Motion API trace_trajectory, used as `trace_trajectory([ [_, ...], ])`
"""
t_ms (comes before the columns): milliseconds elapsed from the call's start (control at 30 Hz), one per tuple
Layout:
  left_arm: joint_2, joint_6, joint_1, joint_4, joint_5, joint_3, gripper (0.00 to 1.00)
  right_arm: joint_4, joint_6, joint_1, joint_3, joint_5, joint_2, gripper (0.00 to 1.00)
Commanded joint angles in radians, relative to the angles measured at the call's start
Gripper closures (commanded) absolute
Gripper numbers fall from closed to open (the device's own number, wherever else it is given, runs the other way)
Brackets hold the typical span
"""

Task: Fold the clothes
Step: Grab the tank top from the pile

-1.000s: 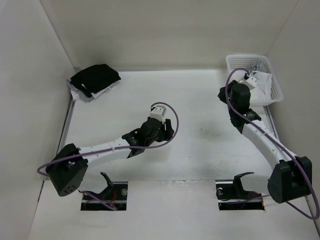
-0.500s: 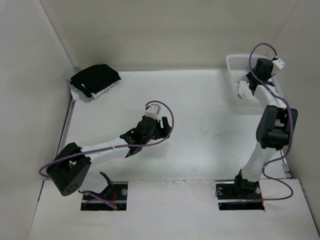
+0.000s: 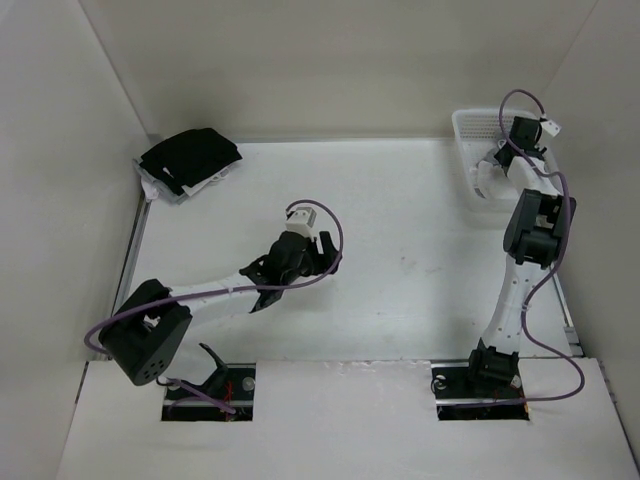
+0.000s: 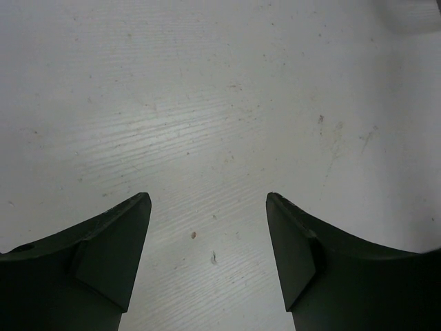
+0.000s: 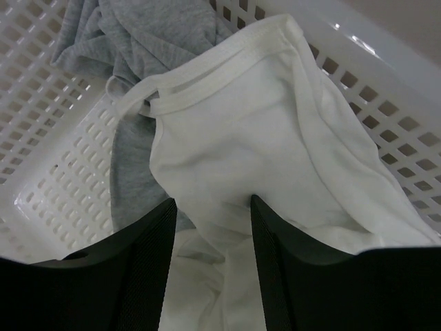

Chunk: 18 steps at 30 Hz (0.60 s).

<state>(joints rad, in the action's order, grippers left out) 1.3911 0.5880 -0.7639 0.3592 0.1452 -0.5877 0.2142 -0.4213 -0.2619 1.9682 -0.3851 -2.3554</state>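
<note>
Since a second ago we see the right arm stretched out forward and its gripper lowered, its wrist bent down over the basket. The left arm's wrist has drawn back slightly to the left.

On the right gripper (image 5: 211,201), the two dark fingers stand apart, and a loose ridge of the white camisole (image 5: 255,124) rises into the gap between them. The cloth shows no pinch or pull. We cannot tell whether the pads touch it.

The camisole lies crumpled in the white lattice basket (image 5: 41,172). Its banded hem or neckline edge runs across the top, and one narrow strap (image 5: 131,103) curls off to the left. Part of it drapes up against the basket's far wall. A grey garment (image 5: 138,34) lies just beside and partly beneath it, filling the upper left of the basket.

From above, the basket sits in the far right corner of the table (image 3: 400,230), with the right arm covering most of what it holds.

On the left gripper (image 4: 207,198), the fingers are spread wide with nothing between them. They hang over bare white tabletop that is scuffed and speckled. In the overhead view this arm reaches out low from its base to about the middle of the table, well apart from the basket.

A black clothes stack (image 3: 190,155) rests in the far left corner, with a bit of white showing under it.
</note>
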Motion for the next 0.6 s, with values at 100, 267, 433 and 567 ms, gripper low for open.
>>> trace_trajectory([
  [100,0.014,0.022,0.031,0.078,-0.038,0.011,0.33,0.062,0.019,-0.009,0.129,-0.037,-0.047,0.56],
  [267,0.003,0.027,0.062,0.08,-0.039,0.022,0.33,0.137,-0.013,-0.023,0.187,-0.038,-0.079,0.53],
  [433,-0.004,0.042,0.094,0.095,-0.048,0.034,0.33,0.183,-0.016,-0.037,0.25,0.003,-0.116,0.7],
  [567,0.012,0.05,0.1,0.109,-0.064,0.035,0.33,0.139,-0.016,-0.035,0.212,0.02,-0.093,0.93],
])
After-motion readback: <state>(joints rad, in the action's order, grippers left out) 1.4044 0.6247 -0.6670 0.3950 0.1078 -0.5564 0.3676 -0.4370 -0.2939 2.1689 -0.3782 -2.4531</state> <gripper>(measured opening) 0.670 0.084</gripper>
